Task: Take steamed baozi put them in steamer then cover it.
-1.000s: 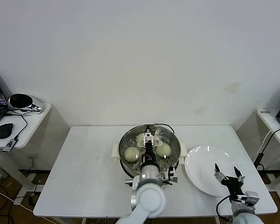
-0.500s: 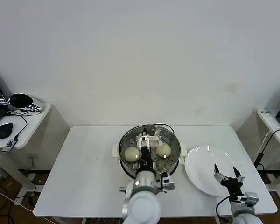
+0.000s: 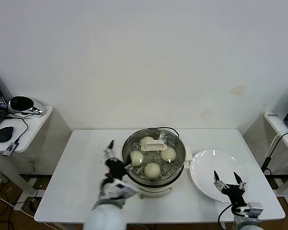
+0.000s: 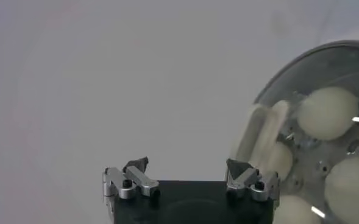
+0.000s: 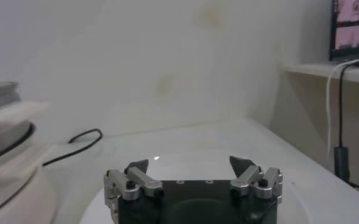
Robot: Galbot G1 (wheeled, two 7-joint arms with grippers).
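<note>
The steamer (image 3: 179,145) stands mid-table on its white base. Several baozi (image 3: 152,169) lie on its perforated tray. The clear glass cover sits on the steamer, its cream bar handle (image 3: 155,145) at the centre. My left gripper (image 3: 109,149) is open and empty, just left of the steamer and off the cover. In the left wrist view the left gripper (image 4: 187,165) is over bare table, with the cover handle (image 4: 264,131) and baozi (image 4: 327,112) beside it. My right gripper (image 3: 226,182) is open and empty over the near edge of the white plate (image 3: 206,165); it also shows in the right wrist view (image 5: 190,164).
The white plate (image 5: 325,201) holds nothing. A black cable (image 5: 75,143) runs behind the steamer. A small side table (image 3: 24,129) with a mouse and a rounded white-and-silver device stands to the left. Another shelf (image 3: 281,124) stands to the right.
My left gripper has let go of the cover handle and swung left off the steamer to its side. The cover stays on the steamer. The right gripper has shifted slightly nearer.
</note>
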